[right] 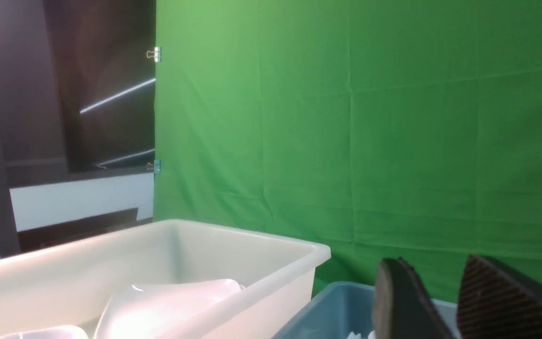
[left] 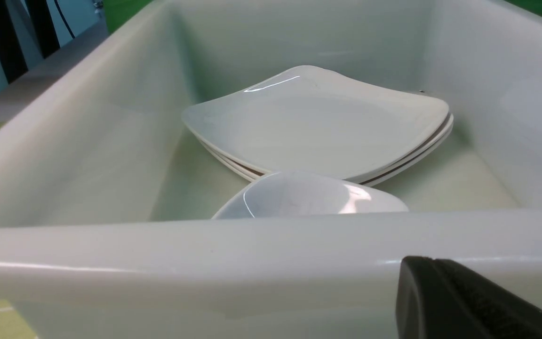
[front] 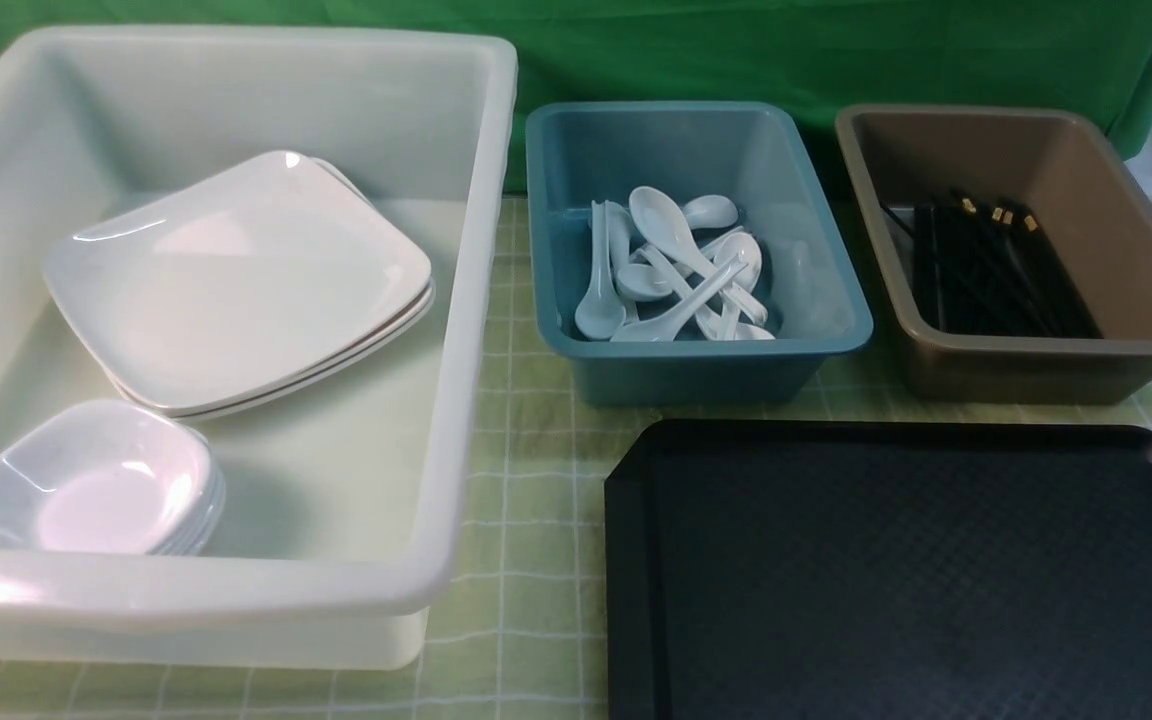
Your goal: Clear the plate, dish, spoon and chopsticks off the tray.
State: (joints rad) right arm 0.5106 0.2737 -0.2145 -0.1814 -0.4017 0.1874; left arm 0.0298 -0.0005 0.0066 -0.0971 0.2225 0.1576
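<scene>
1. Lying bare at the near right, the tray (front: 916, 570) is a flat black plastic rectangle with clipped corners, a raised rim and a fine embossed texture.
2. Glossy white rounded-square plates (front: 236, 285) sit stacked in the large translucent white tub (front: 476, 300); small white bowls (front: 86, 485) are nested at its near corner.
3. White soup spoons (front: 681, 265), deep-bowled and short-handled, lie heaped in the teal tub (front: 841, 300).
4. Thin black chopsticks (front: 986, 270) with gold bands lie bundled in the brown tub (front: 1106, 345).
5. Left gripper (left: 468, 306): one dark ribbed pad shows before the white tub's wall; it is shut, holding nothing.
6. Right gripper (right: 454, 306): two dark pads (right: 497, 301) stand slightly apart, holding nothing.
7. Green checked cloth (front: 526, 520) covers the table.
</scene>
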